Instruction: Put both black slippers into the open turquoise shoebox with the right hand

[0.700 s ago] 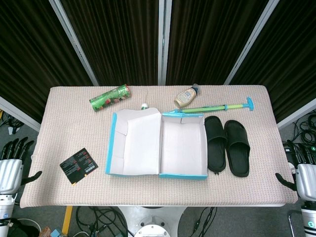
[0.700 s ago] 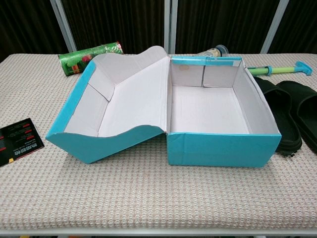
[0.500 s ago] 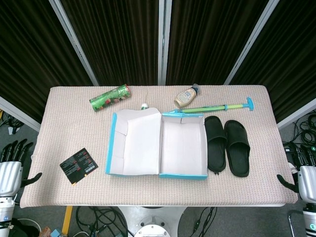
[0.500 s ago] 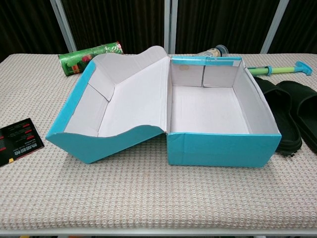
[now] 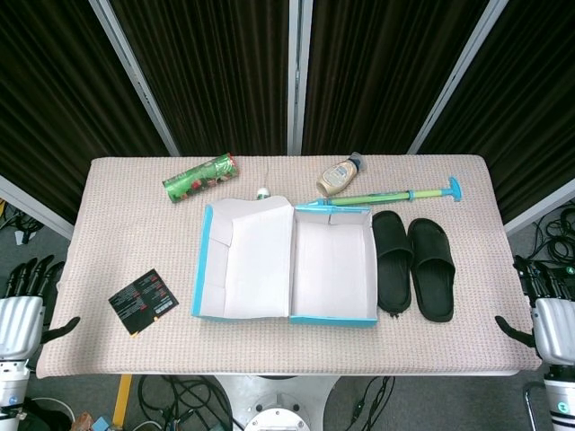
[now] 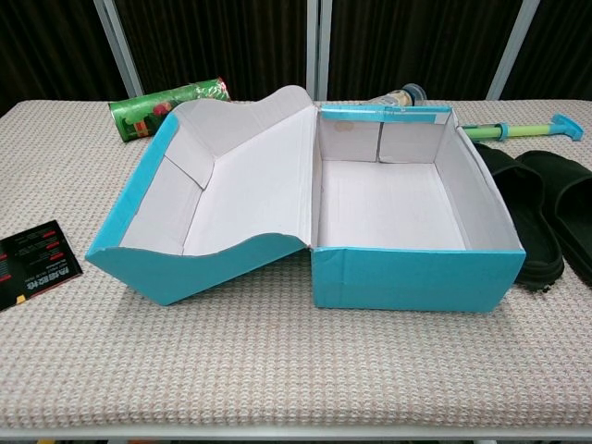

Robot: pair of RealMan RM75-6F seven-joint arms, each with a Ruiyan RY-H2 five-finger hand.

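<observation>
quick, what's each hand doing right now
Left hand: open, holding nothing, off the table's left edge.
Right hand: open, holding nothing, off the right edge.

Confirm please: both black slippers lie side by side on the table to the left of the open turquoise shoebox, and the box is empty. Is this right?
Not quite. Both black slippers lie side by side to the right of the open turquoise shoebox, not to its left, as the head view shows. The box is indeed empty.

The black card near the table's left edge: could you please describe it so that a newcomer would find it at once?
Start at the open turquoise shoebox mid-table and look left, past its lid. The black card lies flat and alone near the table's front-left corner. It is the only flat black thing with red and orange print.
</observation>
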